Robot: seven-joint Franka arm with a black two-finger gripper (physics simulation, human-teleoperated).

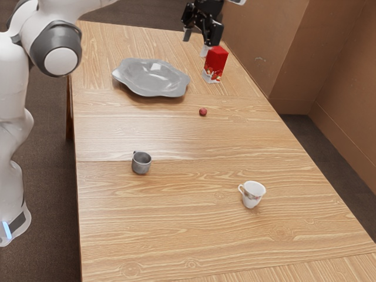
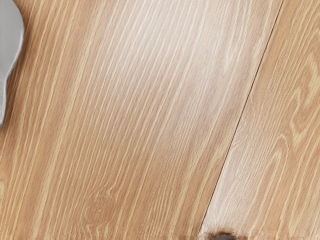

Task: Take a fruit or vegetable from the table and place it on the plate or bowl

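1. Exterior view: our gripper (image 1: pixel 197 42) hangs high over the far end of the bench (image 1: pixel 194 223), just above the red box (image 1: pixel 215 63). Its fingers look spread apart with nothing between them, so we judge it wide and empty.
2. Exterior view: the task's thing, a small red fruit (image 1: pixel 202 111), lies alone on bare wood. It sits nearer the camera than the gripper, almost straight below it in the picture, past the red box. It looks round, so we see no long axis to line up with.
3. Exterior view: the grey plate (image 1: pixel 151 77) rests toward the exterior view's left of the box, near the fruit but apart from it. The grey mug (image 1: pixel 141 162) and white teacup (image 1: pixel 252 194) stand well apart, closer to the camera.
4. Wrist view: we see bench grain (image 2: pixel 150 125), a seam, and the plate's rim (image 2: pixel 9 50) at one edge. A dark speck (image 2: pixel 224 236) sits below the hand; we cannot tell what it is.
5. Judgement: the coming move is a pull back toward the camera, clearing the box, then a descent onto the fruit.
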